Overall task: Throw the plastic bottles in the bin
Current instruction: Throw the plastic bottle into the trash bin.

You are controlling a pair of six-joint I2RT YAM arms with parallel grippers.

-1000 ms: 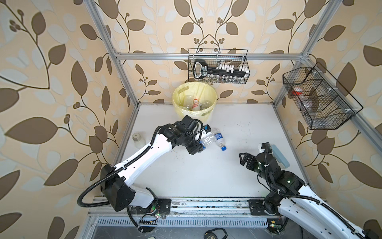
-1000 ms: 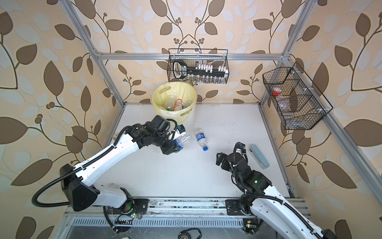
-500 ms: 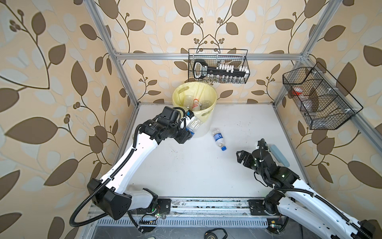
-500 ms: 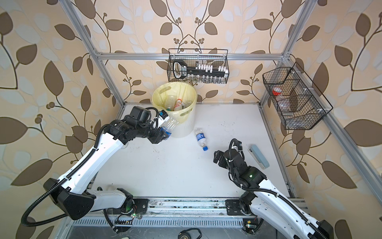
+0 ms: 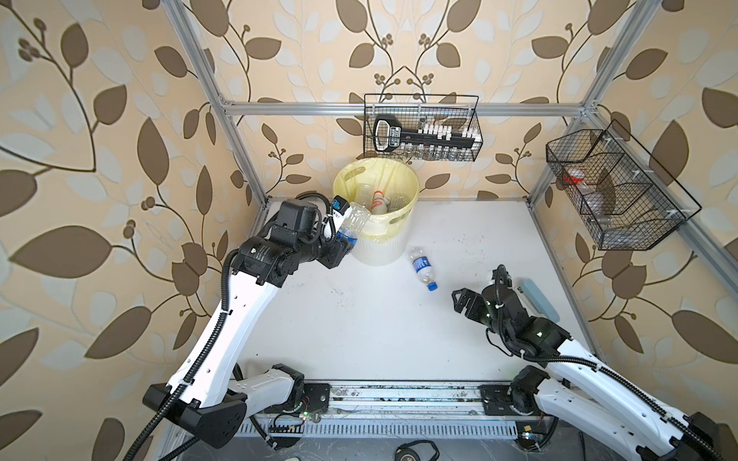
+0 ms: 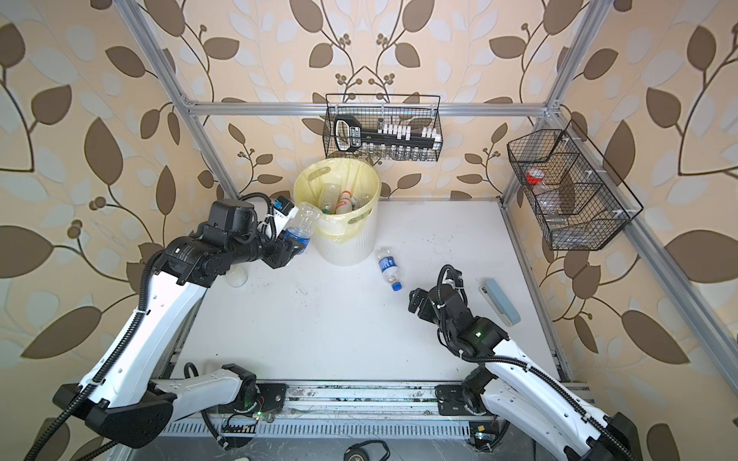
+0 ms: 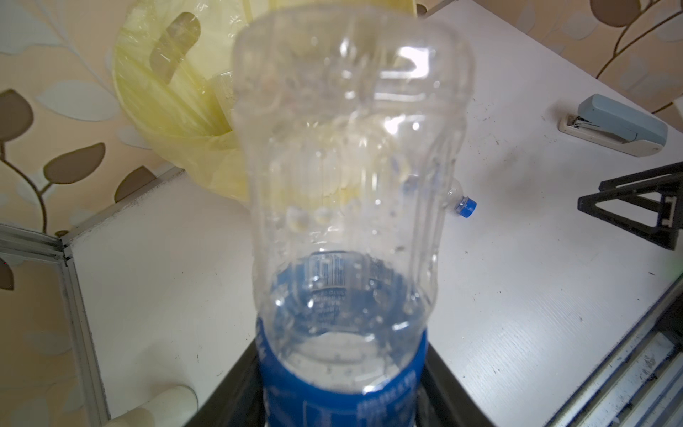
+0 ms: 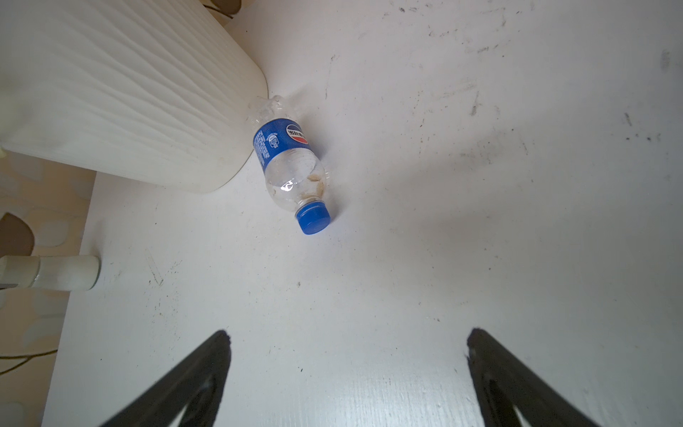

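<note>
The left gripper [image 7: 342,401] is clamped partway closed on the blue label of a clear plastic bottle [image 5: 353,225], with a black finger [image 7: 443,399] on either side. The bottle sticks out ahead of those fingers, its clear base tilted up over the rim of the bin [image 5: 381,249]. The bin is a white ribbed pail lined with a pale yellow bag, standing just beyond the fingertips. More bottles [image 6: 342,204] lie inside it. The right gripper [image 8: 347,332] hangs above the white table [image 5: 359,327], its fingers [image 8: 201,369] spread wide with nothing between them. Straight ahead of them, well clear of the tips, a second bottle [image 8: 290,159] lies on its side. Its blue cap points toward the fingers and its base is just beside the bin's foot. A grey-blue stapler [image 6: 500,301] lies near the right arm
</note>
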